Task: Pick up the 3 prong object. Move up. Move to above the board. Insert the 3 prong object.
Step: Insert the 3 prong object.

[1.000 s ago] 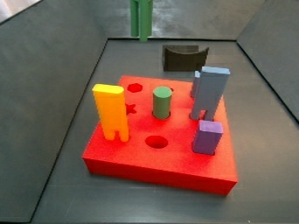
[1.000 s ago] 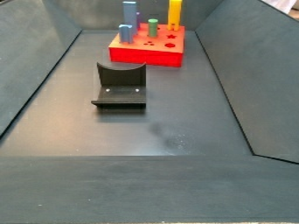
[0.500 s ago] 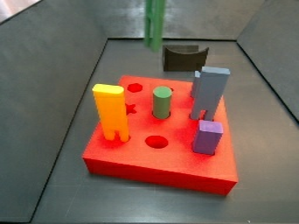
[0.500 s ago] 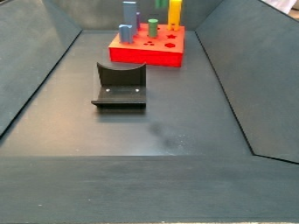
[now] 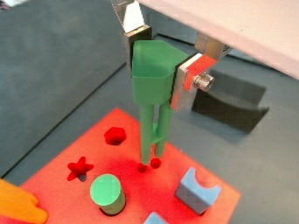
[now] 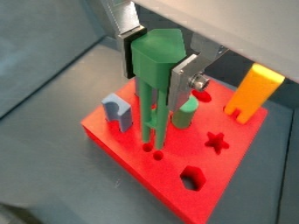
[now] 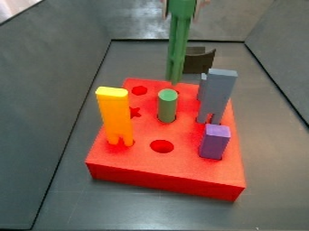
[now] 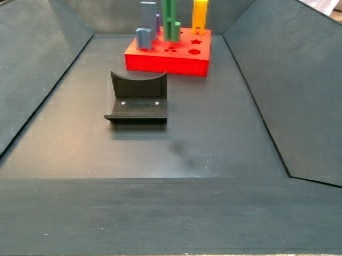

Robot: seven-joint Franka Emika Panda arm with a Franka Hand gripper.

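Both wrist views show what the side views cut off: the gripper (image 5: 163, 54) above the board (image 5: 128, 150), its silver fingers (image 6: 184, 73) clenched on the blocky head of the 3 prong object (image 5: 153, 92). That head sits between the jaws; the legs hang clear below them. The piece stands upright, long axis vertical, prongs pointing down at the board, their tips just over small holes near the green cylinder (image 5: 107, 192). In a side view it (image 7: 179, 41) rises behind the cylinder, before the fixture (image 7: 191, 60).
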